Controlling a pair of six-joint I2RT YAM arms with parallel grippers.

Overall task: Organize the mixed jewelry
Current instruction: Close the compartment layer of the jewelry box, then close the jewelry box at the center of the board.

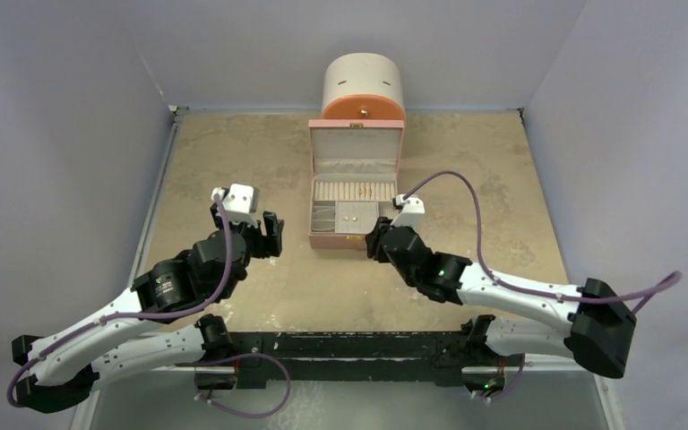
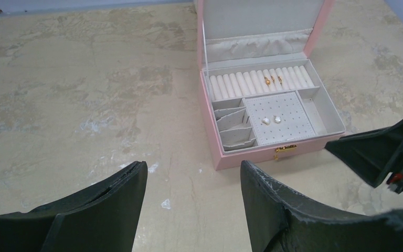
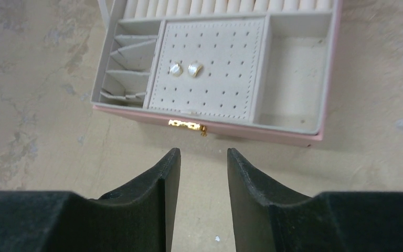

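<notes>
Mostly boxed, little room for error

Left fingers [image 2: 110, 210] hang spread and empty over the beige table [image 2: 84, 105], well apart from the open pink jewelry box [image 2: 241, 159]. Inside, small gold rings [image 2: 272, 80] sit among cream rolls [image 2: 236, 84]; two pale shell-like studs [image 3: 184, 69] rest on the perforated pad [image 2: 288, 128]. Right fingers [image 3: 152, 194], spread and empty, hover just before its front wall: dipping low could shove it, scattering pieces.

Two pearly studs [image 3: 185, 69] sit side by side on the dotted pad [image 3: 225, 79]. At their twelve o'clock, small gold rings [image 2: 273, 80] stand tucked upright between the cream rolls [image 2: 231, 84].
</notes>
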